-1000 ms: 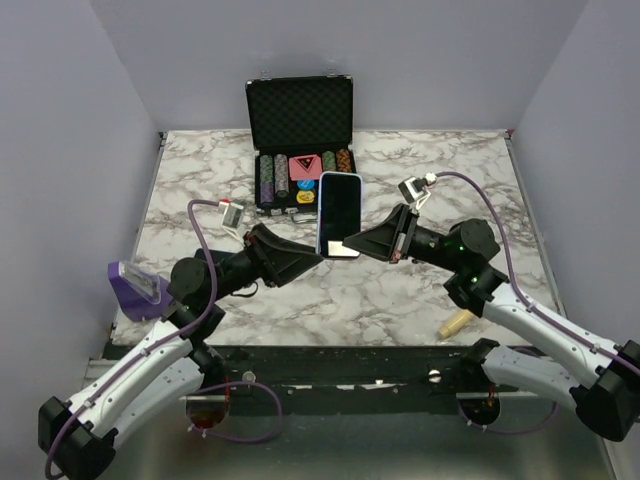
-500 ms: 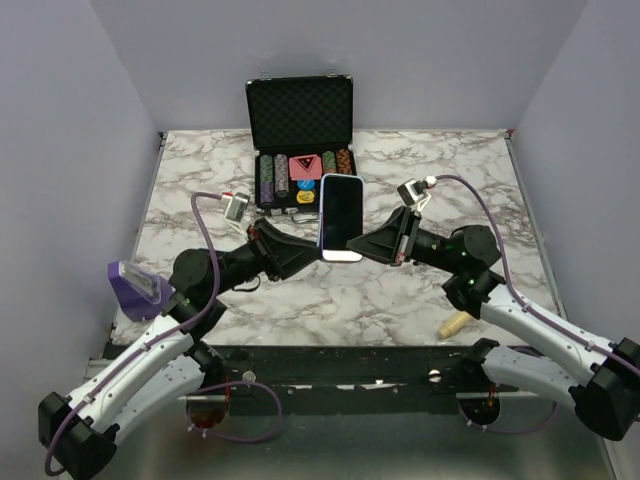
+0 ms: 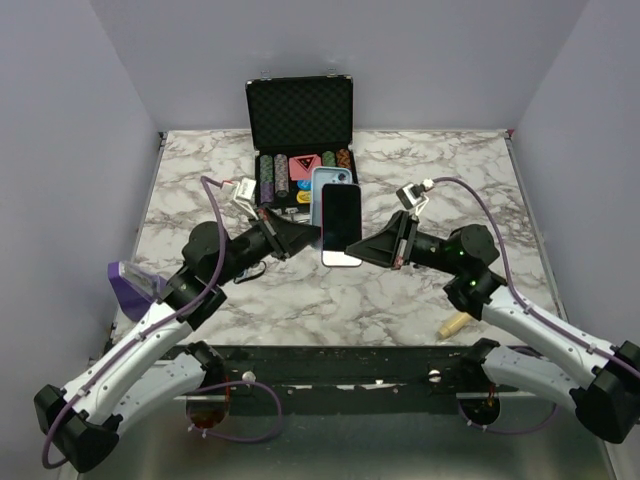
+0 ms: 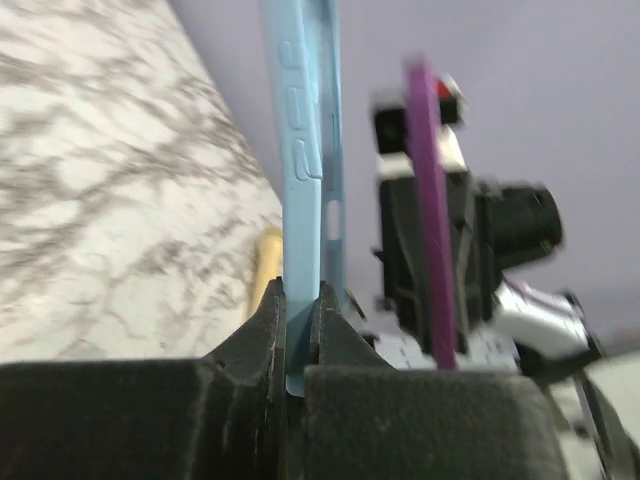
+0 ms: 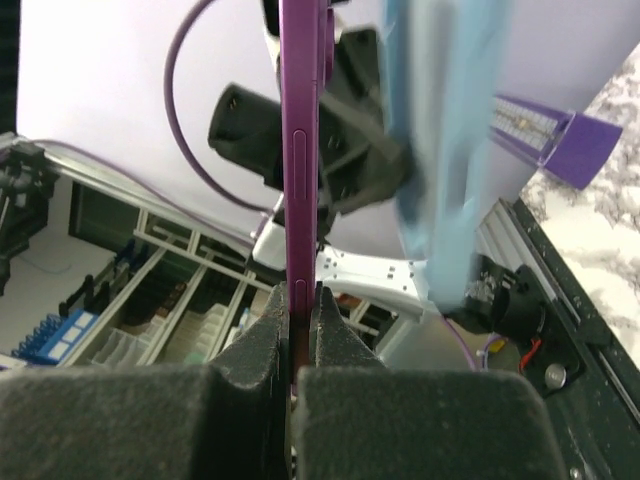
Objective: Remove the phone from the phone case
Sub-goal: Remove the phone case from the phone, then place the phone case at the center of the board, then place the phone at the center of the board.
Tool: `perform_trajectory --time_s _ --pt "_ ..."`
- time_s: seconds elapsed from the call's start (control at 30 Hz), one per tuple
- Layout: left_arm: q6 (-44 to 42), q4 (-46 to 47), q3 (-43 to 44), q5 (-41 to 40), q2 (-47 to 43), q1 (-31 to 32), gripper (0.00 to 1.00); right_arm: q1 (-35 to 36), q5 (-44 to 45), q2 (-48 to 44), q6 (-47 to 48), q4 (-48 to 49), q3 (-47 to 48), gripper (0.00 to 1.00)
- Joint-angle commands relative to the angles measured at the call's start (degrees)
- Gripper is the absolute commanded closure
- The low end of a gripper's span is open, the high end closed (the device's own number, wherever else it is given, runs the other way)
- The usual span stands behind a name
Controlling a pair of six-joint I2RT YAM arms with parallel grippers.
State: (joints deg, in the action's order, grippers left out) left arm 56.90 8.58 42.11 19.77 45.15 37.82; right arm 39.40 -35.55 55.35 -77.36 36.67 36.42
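The phone (image 3: pixel 341 225), dark screen with a purple edge, stands upright above the table's middle, held edge-on by my right gripper (image 3: pixel 362 250), which is shut on it. In the right wrist view the purple phone edge (image 5: pixel 300 160) rises from between the jaws. The light-blue phone case (image 3: pixel 330 180) sits apart, just behind and left of the phone, gripped by my left gripper (image 3: pixel 312 236). In the left wrist view the blue case (image 4: pixel 303 150) stands clamped between the jaws, with the purple phone edge (image 4: pixel 428 200) a gap to its right.
An open black case of poker chips (image 3: pixel 300 160) stands at the back centre. A purple and white object (image 3: pixel 133 287) lies at the left edge. A wooden piece (image 3: pixel 455 323) lies near the front right edge.
The left gripper has pulled the blue case back, away from the phone; the case now shows apart behind it. The phone has dropped slightly in the right gripper.
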Motion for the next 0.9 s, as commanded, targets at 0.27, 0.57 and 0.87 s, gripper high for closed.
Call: perform_trajectory --time_s 0.27,0.57,0.87 --pt "-2.1 -14.6 3.8 -28.0 -1.7 -0.6 1.0 1.3 -1.2 -3.9 8.2 -10.9 -2.2 0.99" --pt "-9.9 -26.7 3.4 -37.1 -5.2 -0.6 1.0 1.1 26.3 -5.7 30.1 -55.2 8.2 0.99" --pt "-10.4 -21.9 -1.7 -21.5 -6.4 -0.6 1.0 -0.4 45.4 -1.4 34.4 -65.7 13.1 0.99"
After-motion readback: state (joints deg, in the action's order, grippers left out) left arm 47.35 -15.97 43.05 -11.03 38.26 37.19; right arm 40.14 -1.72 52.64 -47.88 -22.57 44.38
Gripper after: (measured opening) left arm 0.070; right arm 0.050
